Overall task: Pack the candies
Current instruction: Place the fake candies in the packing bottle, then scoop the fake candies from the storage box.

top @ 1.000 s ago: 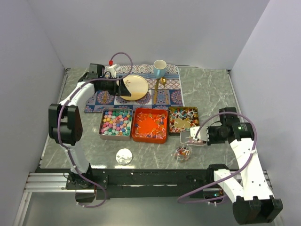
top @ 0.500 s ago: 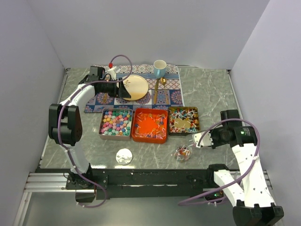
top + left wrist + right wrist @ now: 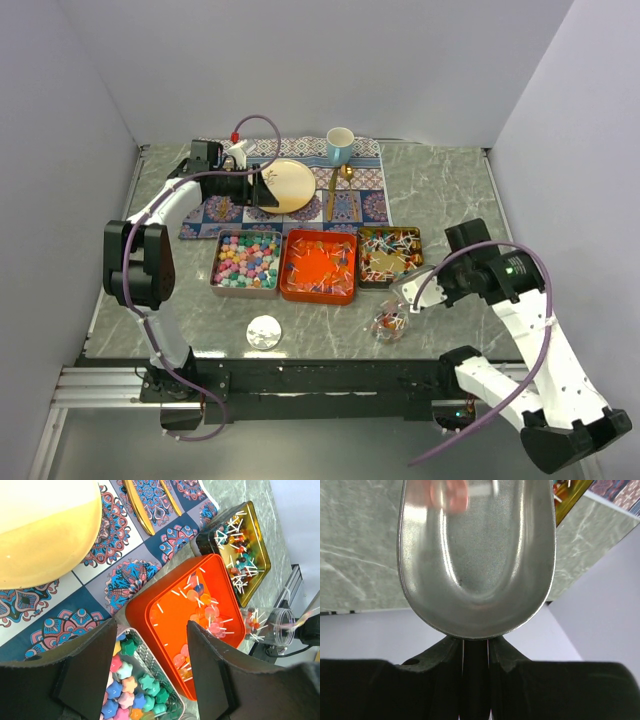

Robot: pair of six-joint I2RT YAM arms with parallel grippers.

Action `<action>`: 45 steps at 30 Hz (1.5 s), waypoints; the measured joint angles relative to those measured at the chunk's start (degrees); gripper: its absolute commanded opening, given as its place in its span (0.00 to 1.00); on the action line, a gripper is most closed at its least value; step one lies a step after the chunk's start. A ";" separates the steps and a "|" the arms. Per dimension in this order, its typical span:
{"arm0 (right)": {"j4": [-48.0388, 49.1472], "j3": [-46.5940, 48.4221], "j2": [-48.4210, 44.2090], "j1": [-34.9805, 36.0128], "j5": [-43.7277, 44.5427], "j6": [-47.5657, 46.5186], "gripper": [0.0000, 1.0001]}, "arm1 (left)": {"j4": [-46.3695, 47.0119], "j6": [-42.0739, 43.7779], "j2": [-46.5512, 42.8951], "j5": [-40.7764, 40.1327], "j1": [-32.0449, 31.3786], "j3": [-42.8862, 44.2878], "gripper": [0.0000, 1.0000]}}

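Candies (image 3: pixel 246 260) are sitting in three tins (image 3: pixel 318 299).
From above, the right gripper (image 3: pixel 432 289) is holding a scoop (image 3: pixel 413 292) by a jar (image 3: pixel 388 322). Left wrist: the left gripper (image 3: pixel 150 635) is hanging spread by the plate (image 3: pixel 45 530). Right wrist: the right gripper is pinching the scoop's handle.

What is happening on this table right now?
The right tool is shut on the handle of a silver metal scoop, which carries a pink candy and hangs close to a small clear jar with a few more inside. A silver tin, an orange tin and a gold tin, each holding candies, sit in a row. The left tool is open and empty, hovering by the pale yellow round plate on the patterned mat.
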 measured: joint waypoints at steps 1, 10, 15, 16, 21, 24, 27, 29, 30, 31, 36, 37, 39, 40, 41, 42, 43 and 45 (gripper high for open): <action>0.07 0.11 0.04 1.05 0.70 0.31 0.00 | 0.00 0.00 0.00 0.00 0.00 0.00 0.64; -0.72 -0.20 -1.20 4.13 6.97 -0.35 0.00 | 0.96 -0.42 0.00 0.00 0.00 -0.04 0.64; -0.83 -0.11 -1.11 4.22 8.61 -0.61 0.00 | 0.98 -0.72 -0.04 -1.03 0.07 -0.09 0.64; -0.85 0.09 -0.68 4.22 8.66 -0.52 0.00 | 0.96 -0.90 -0.20 -1.60 0.33 -0.09 0.65; 0.66 8.92 5.73 5.40 7.56 2.82 0.00 | 0.72 -1.05 -4.81 -3.13 4.39 -2.03 0.64; 4.20 17.46 12.41 8.02 6.34 7.67 0.00 | 0.26 -0.98 -9.68 -3.02 11.69 -3.72 0.56; 8.98 26.14 21.00 12.35 4.79 14.27 0.00 | -0.68 -0.74 -12.94 -3.61 19.96 -4.50 0.31; 11.87 30.56 26.62 15.89 4.33 18.16 0.00 | -0.76 -1.62 -14.23 -4.11 24.24 -6.05 0.06; 13.46 32.94 29.97 18.10 4.07 20.11 0.00 | -0.44 -2.29 -15.08 -4.22 26.05 -7.93 0.01; 14.73 34.69 33.29 20.00 3.91 21.57 0.00 | -0.50 -2.93 -15.96 -4.31 27.54 -10.34 0.01; 13.42 52.19 53.64 27.52 5.29 26.80 0.00 | -0.66 -7.15 -19.56 -5.97 28.94 -23.43 0.01; 13.49 56.89 58.62 28.65 6.01 27.56 0.00 | -0.83 -7.87 -20.44 -6.29 28.79 -25.68 0.01; 13.11 65.18 66.60 30.60 7.87 28.28 0.00 | -0.83 -8.90 -21.81 -6.95 28.50 -28.74 0.01; 13.38 68.59 70.53 31.63 9.22 28.17 0.00 | -0.68 -9.49 -23.08 -7.32 28.44 -30.64 0.01; 13.62 70.23 73.09 32.46 10.38 27.93 0.00 | -0.70 -9.62 -23.37 -7.41 28.39 -31.06 0.01; 13.70 70.51 74.82 33.24 11.34 27.36 0.00 | -0.07 -10.01 -24.13 -7.56 28.39 -31.98 0.01; 13.20 70.49 76.13 33.99 12.31 26.49 0.00 | 0.22 -10.43 -24.61 -7.58 28.39 -32.52 0.01; 11.96 69.53 77.37 35.30 13.38 24.52 0.00 | 1.51 -11.58 -25.38 -7.54 28.39 -33.90 0.01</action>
